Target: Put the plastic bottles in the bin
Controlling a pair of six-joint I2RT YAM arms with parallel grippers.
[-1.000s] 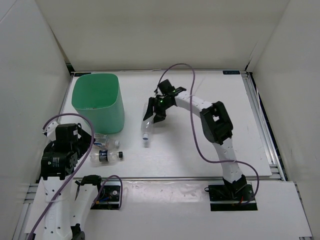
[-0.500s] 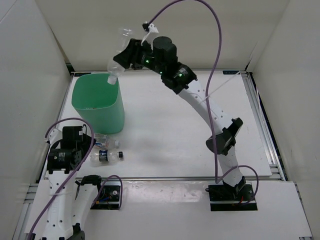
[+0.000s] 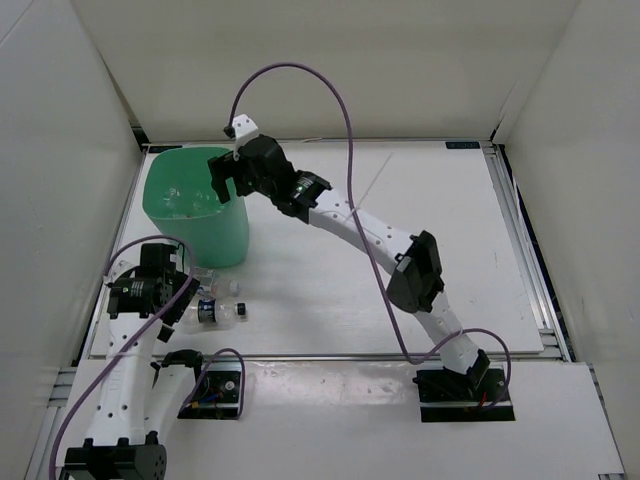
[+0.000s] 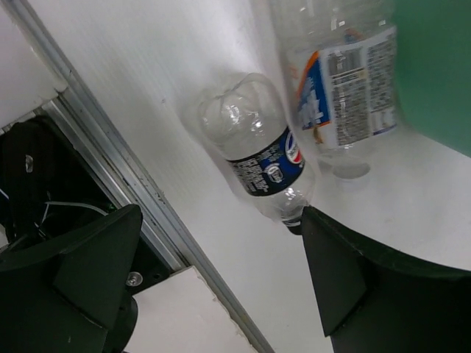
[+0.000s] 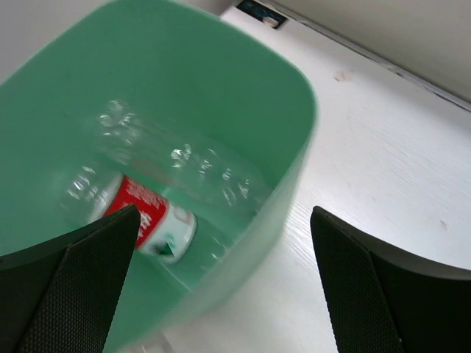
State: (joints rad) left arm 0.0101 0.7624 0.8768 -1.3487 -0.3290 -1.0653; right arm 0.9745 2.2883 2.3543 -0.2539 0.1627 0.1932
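Right wrist — bottles [image 5: 151, 217] in bin [image 5: 300, 99], below gripper [image 5: 224, 215].

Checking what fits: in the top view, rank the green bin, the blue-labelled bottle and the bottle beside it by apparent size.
1. Green bin, clearly largest.
2-3. Blue-labelled bottle and the bottle beside it: similar, unranked, since the left arm hides part of the second.

Clear bottle [image 5: 193, 170] and red-labelled bottle [image 5: 147, 215] inside mint-green bin [image 5: 298, 110], jaws wide apart above.
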